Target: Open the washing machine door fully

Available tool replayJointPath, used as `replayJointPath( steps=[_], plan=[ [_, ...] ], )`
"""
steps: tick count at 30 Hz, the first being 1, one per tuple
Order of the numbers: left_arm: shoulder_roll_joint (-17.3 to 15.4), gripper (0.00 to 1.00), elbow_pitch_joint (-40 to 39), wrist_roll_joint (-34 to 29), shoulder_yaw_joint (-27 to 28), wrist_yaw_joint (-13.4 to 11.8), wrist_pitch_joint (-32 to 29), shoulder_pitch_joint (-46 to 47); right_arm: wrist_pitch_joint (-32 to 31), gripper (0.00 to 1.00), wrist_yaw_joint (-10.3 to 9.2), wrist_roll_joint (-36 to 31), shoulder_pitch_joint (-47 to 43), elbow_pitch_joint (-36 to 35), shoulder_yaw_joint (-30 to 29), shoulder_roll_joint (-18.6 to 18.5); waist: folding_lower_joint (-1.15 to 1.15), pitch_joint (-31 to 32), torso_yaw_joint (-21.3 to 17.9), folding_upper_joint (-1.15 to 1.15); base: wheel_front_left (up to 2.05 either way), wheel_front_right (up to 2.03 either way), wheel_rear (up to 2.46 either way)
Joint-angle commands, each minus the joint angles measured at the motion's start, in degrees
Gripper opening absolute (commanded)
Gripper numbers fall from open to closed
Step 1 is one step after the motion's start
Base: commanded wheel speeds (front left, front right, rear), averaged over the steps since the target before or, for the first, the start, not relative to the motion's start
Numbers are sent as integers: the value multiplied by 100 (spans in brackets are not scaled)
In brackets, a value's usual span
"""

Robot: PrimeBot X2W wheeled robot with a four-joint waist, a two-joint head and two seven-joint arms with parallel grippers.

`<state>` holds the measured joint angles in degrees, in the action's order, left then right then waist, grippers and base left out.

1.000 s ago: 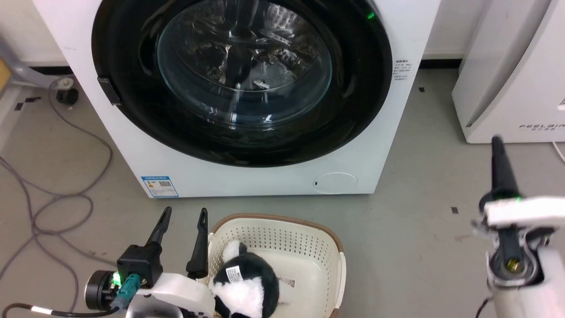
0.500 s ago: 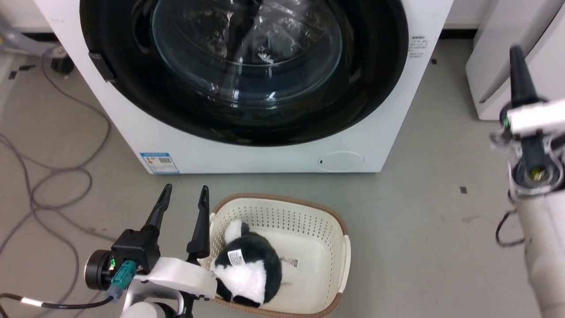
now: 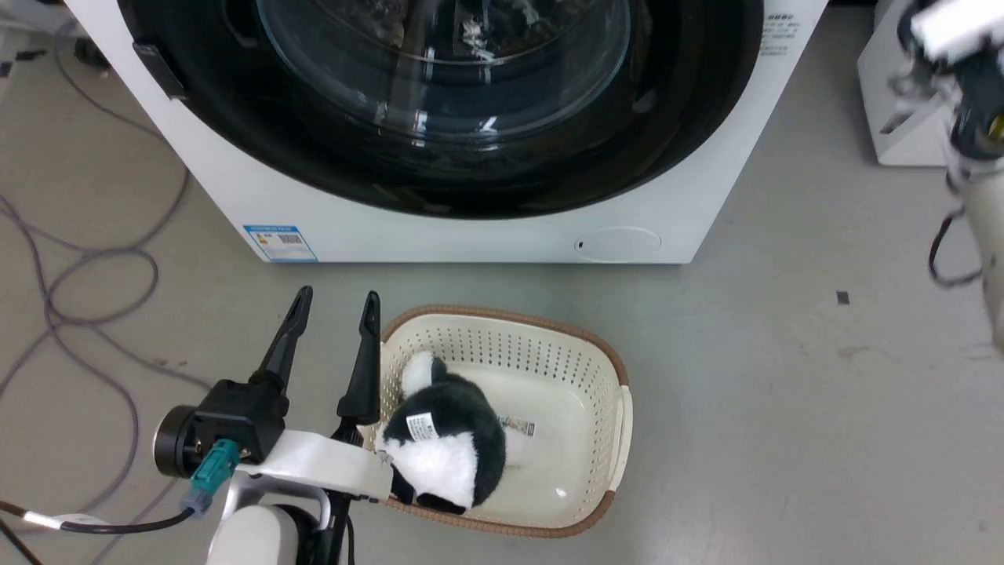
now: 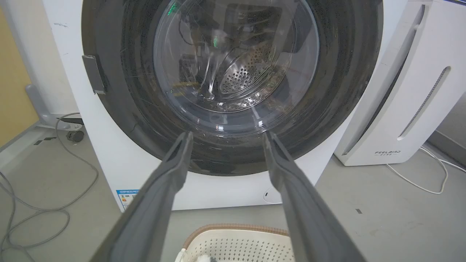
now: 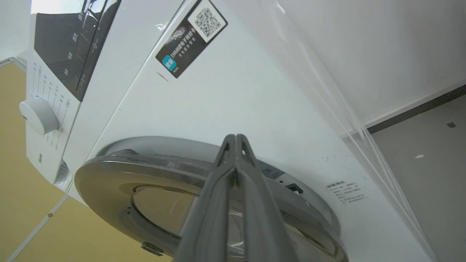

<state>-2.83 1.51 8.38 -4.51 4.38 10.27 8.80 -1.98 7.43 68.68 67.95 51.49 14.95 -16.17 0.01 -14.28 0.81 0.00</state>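
The white washing machine (image 3: 471, 231) stands across the top of the head view. Its round glossy black door (image 3: 690, 118) with the clear glass bowl lies flat against the front; a small dark handle (image 4: 94, 74) sits on the door's left rim. My left gripper (image 3: 336, 302) is open and empty, low over the floor in front of the machine beside the basket, fingers pointing at the door (image 4: 120, 102). My right arm's wrist (image 3: 969, 94) is raised at the far right. My right gripper (image 5: 236, 145) is shut on nothing, its tips pointing at the machine's front (image 5: 225, 94) just above the door's rim (image 5: 145, 163).
A cream basket (image 3: 584, 361) holding a black-and-white plush (image 3: 443, 439) sits on the floor before the machine. Grey cables (image 3: 78, 271) loop at the left. A white FEELBIRD appliance (image 4: 400, 109) stands to the machine's right. A control knob (image 5: 38, 114) is on the panel.
The head camera has tilted down, so the machine slid up the picture. My right arm has risen at the far right, its fingers leaving the top edge. The left gripper stays open.
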Motion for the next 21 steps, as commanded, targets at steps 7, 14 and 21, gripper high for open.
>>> replayJointPath(
  steps=[7, 14, 21],
  plan=[
    [-4, 100, -32, 139, -14, 78, 134, 232, -719, 0, 5, 222, 1031, 570, 652, -38, -1, -253, 43, 0, 0, 0, 0],
    [-5, 100, -33, 242, -35, 113, 218, 344, -1357, 0, 5, 393, 1555, 988, 1188, -165, -1, -428, 117, 0, 0, 0, 0],
    [-5, 100, -59, 322, -45, 139, 302, 470, -1940, 0, 5, 501, 2201, 1402, 1740, -112, -1, -695, 185, 0, 0, 0, 0]
  ],
)
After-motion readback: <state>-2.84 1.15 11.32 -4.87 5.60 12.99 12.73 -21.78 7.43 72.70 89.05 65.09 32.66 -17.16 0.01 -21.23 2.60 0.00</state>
